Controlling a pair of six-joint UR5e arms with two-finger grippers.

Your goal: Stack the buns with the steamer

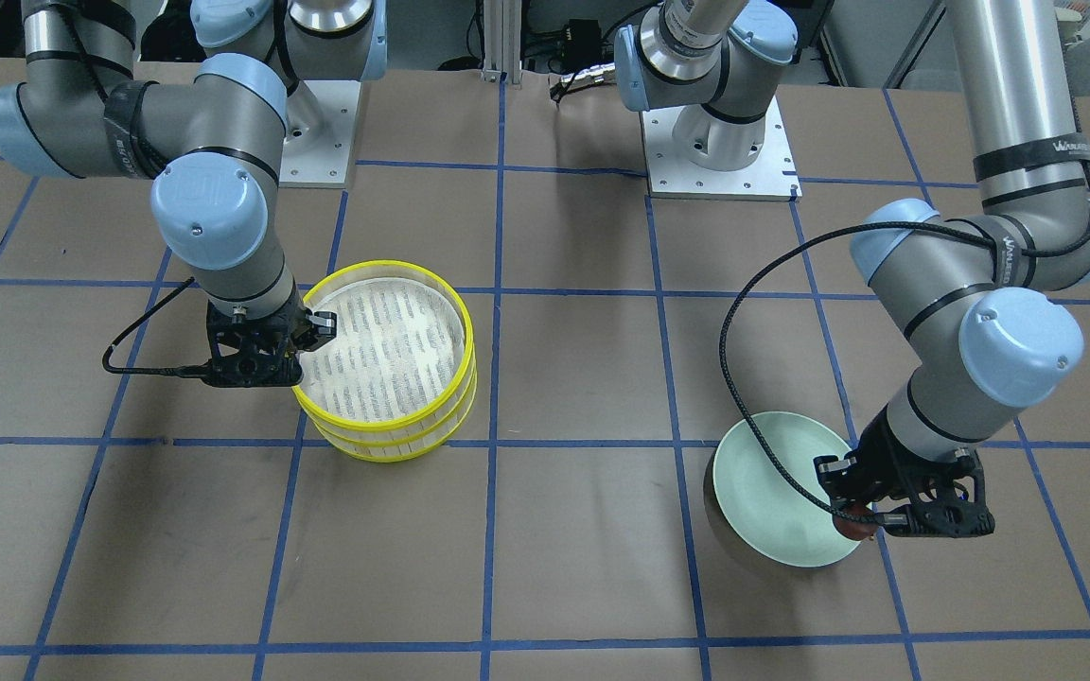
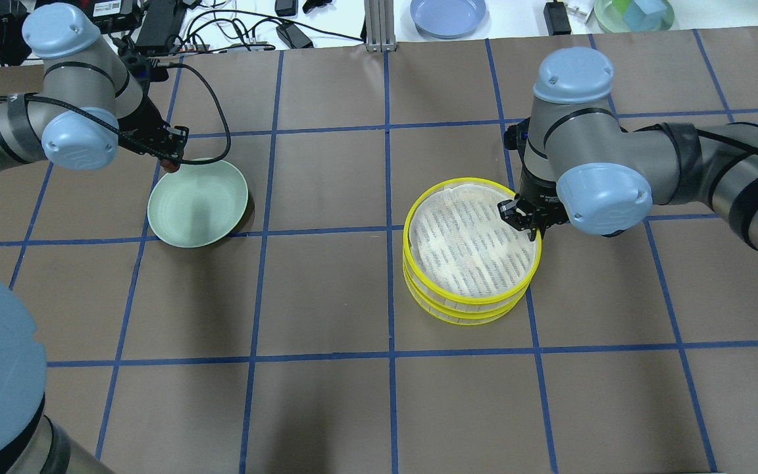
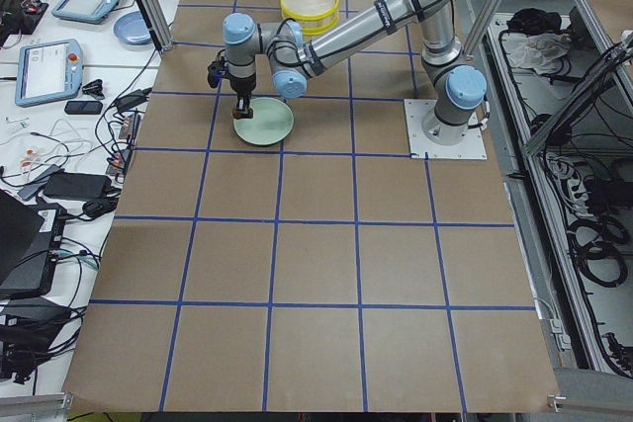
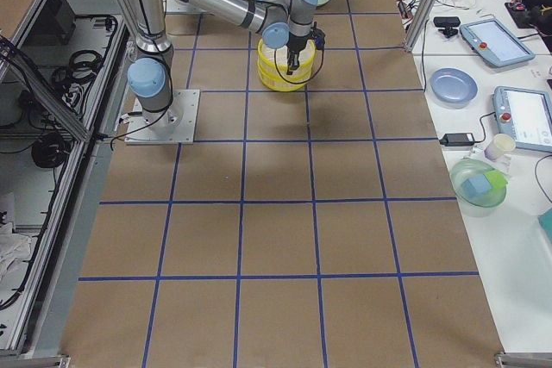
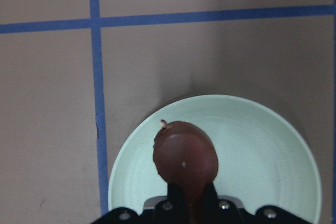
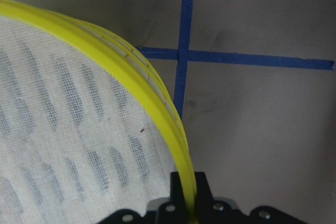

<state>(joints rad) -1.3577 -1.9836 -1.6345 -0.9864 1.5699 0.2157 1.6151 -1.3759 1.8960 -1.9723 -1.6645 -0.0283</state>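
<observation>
Left wrist-mounted: dark reddish-brown oval bun [image 5: 185,157]

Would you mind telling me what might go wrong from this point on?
1. The left gripper pinches the brown bun by one end, most of it jutting past the fingers over the green plate; it may slip out in transit.
2. The right gripper clamps the steamer by its yellow rim at a single spot on one side; if lifted, that tier may tilt or pull loose.

Brown table [image 2: 326,408], blue tape grid [image 2: 391,359].
</observation>
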